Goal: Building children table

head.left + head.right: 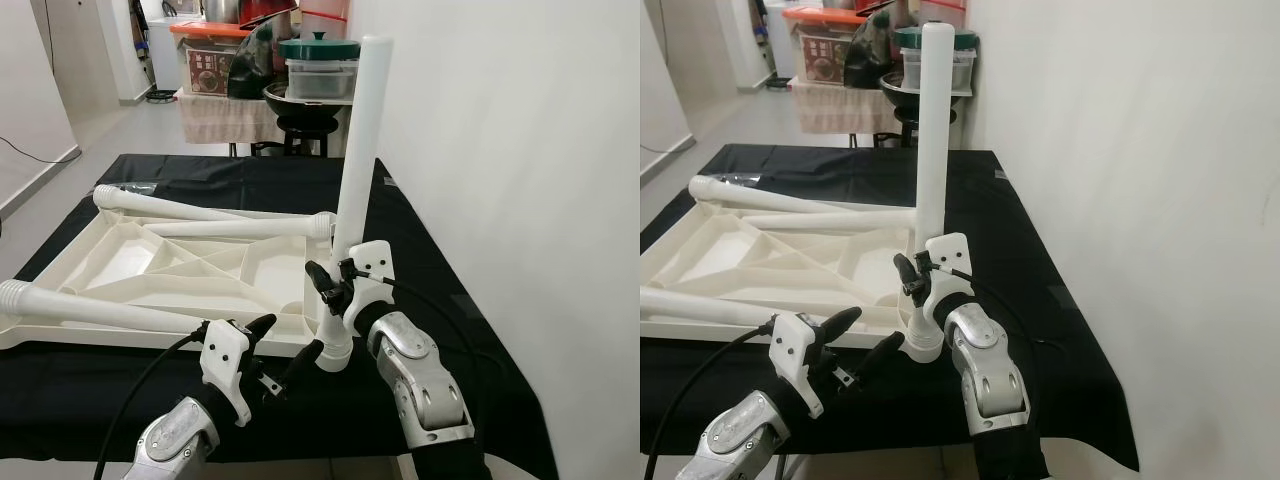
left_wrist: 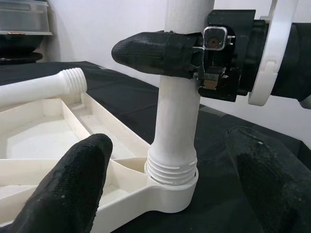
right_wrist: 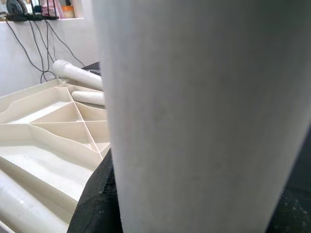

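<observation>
Table leg (image 1: 358, 150) stands upright in the corner socket (image 2: 171, 187) of the upside-down tabletop (image 1: 120, 262), directly between the fingers of the right gripper (image 1: 334, 278), which is clamped around its lower part. Several threads remain visible above the socket rim, so the leg appears not fully screwed in.

Left gripper (image 1: 268, 352) sits just beside the socket with its fingers (image 2: 77, 182) spread wide on either side of the leg base, holding nothing.

Risks:
- Cross-threading, if the leg tilts while being turned.
- Slipping of the smooth leg inside the clamped fingers, giving no rotation.
- Tabletop rotating or sliding on the black cloth (image 1: 430, 300), since nothing pins it down.
- Loose legs (image 1: 200, 212) rolling off the tabletop if it shifts.

Clearances: the socket lies near the front edge of the work surface, close to the robot. A white wall (image 1: 520, 150) stands beyond the right gripper, limiting elbow swing. Open cloth lies ahead of the right gripper.
</observation>
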Motion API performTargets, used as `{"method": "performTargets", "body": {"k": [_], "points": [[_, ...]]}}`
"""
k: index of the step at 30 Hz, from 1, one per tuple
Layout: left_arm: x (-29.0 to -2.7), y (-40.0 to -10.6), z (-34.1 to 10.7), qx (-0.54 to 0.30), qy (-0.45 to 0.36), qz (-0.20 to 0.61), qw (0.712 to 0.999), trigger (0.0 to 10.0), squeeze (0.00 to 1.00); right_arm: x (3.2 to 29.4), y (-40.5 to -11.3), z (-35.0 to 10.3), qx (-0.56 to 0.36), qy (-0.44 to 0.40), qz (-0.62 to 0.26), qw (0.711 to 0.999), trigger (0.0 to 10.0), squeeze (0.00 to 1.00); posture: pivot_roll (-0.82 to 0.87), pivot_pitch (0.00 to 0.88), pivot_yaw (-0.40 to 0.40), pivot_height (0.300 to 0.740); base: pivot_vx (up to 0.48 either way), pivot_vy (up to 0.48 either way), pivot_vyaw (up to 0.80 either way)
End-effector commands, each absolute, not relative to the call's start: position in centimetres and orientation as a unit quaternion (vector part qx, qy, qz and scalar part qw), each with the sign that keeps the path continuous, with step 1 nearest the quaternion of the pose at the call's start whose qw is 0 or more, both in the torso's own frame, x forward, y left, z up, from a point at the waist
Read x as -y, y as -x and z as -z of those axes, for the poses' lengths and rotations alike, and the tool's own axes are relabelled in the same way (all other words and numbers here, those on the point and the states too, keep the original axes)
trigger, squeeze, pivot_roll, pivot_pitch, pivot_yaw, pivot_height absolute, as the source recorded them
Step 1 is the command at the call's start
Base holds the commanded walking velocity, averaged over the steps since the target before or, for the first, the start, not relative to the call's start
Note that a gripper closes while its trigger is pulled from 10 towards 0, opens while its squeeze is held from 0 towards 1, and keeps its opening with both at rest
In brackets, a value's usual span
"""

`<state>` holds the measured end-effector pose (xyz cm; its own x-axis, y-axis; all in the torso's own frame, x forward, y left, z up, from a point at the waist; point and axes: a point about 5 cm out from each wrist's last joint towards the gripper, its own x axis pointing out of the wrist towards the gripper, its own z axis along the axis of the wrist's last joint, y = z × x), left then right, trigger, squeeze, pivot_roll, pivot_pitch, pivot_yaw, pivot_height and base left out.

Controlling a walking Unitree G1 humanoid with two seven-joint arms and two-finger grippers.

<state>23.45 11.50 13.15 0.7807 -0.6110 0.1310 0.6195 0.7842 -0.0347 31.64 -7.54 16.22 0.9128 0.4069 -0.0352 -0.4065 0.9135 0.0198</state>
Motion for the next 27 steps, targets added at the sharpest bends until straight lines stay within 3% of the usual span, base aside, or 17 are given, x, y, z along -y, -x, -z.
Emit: {"method": "performTargets", "body": {"k": [1, 4, 6, 8, 9, 11, 12, 13, 14, 17, 20, 21, 22, 25, 27], "points": [[-11.5, -23.6, -13.2, 0.054, 0.037, 0.327, 0.943, 10.0, 0.0, 7.9, -31.3, -14.1, -0.083, -0.019, -0.212, 0.974, 10.0, 1.0, -0.01, 0.0, -0.081, 0.74, 0.0, 0.0, 0.0], [-11.5, -23.7, -13.2, 0.052, 0.039, 0.329, 0.942, 10.0, 0.0, 7.2, -30.8, -15.2, -0.075, -0.04, -0.244, 0.966, 10.0, 1.0, -0.01, 0.0, -0.081, 0.74, 0.0, 0.0, 0.0], [-11.4, -23.7, -13.2, 0.052, 0.04, 0.329, 0.942, 10.0, 0.0, 6.3, -30.6, -16.3, -0.046, -0.043, -0.336, 0.94, 10.0, 1.0, -0.01, 0.0, -0.078, 0.74, 0.0, 0.0, 0.0], [-11.4, -23.7, -13.2, 0.052, 0.04, 0.329, 0.942, 10.0, 0.0, 6.3, -30.6, -16.3, -0.046, -0.043, -0.336, 0.94, 10.0, 1.0, -0.01, 0.0, -0.078, 0.74, 0.0, 0.0, 0.0], [-11.4, -23.8, -13.2, 0.051, 0.04, 0.329, 0.942, 10.0, 0.0, 6.5, -30.8, -17.1, -0.028, -0.039, -0.397, 0.917, 10.0, 1.0, -0.01, 0.0, -0.079, 0.74, 0.0, 0.0, 0.0], [-11.3, -23.9, -13.1, 0.051, 0.041, 0.329, 0.942, 10.0, 0.0, 7.4, -30.9, -18.0, -0.009, -0.015, -0.508, 0.861, 10.0, 0.27, -0.01, 0.0, -0.082, 0.74, 0.0, 0.0, 0.0], [-11.3, -23.9, -13.1, 0.051, 0.041, 0.329, 0.942, 10.0, 0.0, 7.4, -30.9, -18.0, -0.009, -0.015, -0.508, 0.861, 10.0, 0.27, -0.01, 0.0, -0.082, 0.74, 0.0, 0.0, 0.0], [-11.3, -23.9, -13.1, 0.051, 0.041, 0.329, 0.942, 10.0, 0.0, 7.7, -30.8, -18.2, -0.008, -0.009, -0.538, 0.843, 10.0, 0.27, -0.01, 0.0, -0.082, 0.74, 0.0, 0.0, 0.0], [-11.2, -24.0, -13.1, 0.051, 0.042, 0.329, 0.942, 10.0, 0.0, 8.4, -31.2, -18.2, -0.015, -0.003, -0.565, 0.825, 10.0, 0.0, -0.01, 0.0, -0.089, 0.74, 0.0, 0.0, 0.0], [-11.1, -24.0, -13.0, 0.051, 0.042, 0.328, 0.942, 10.0, 0.0, 9.8, -32.1, -18.4, -0.018, 0.003, -0.592, 0.806, 10.0, 0.0, 0.0, 0.0, -0.095, 0.74, 0.0, 0.0, 0.0], [-11.1, -24.1, -13.0, 0.051, 0.041, 0.326, 0.943, 10.0, 0.0, 11.0, -33.7, -18.7, -0.026, -0.002, -0.591, 0.806, 10.0, 0.0, 0.01, 0.0, -0.098, 0.74, 0.0, 0.0, 0.0], [-11.1, -24.1, -13.0, 0.051, 0.041, 0.326, 0.943, 10.0, 0.0, 11.3, -34.2, -18.8, -0.028, -0.002, -0.589, 0.808, 6.9, 0.0, 0.01, 0.0, -0.098, 0.74, 0.0, 0.0, 0.0], [-11.1, -24.1, -12.9, 0.051, 0.04, 0.325, 0.943, 10.0, 0.0, 11.7, -34.5, -18.9, -0.033, -0.008, -0.597, 0.802, 0.0, 0.0, 0.01, 0.0, -0.097, 0.74, 0.0, 0.0, 0.0], [-11.0, -24.1, -12.9, 0.051, 0.04, 0.326, 0.943, 10.0, 0.0, 12.2, -34.5, -19.1, -0.036, -0.013, -0.617, 0.786, 0.0, 0.0, 0.01, 0.0, -0.097, 0.74, 0.0, 0.0, 0.0], [-11.0, -24.0, -12.9, 0.05, 0.041, 0.327, 0.943, 10.0, 0.0, 12.4, -34.6, -19.3, -0.032, -0.008, -0.611, 0.791, 0.0, 0.0, 0.01, 0.0, -0.096, 0.74, 0.0, 0.0, 0.0]]}}
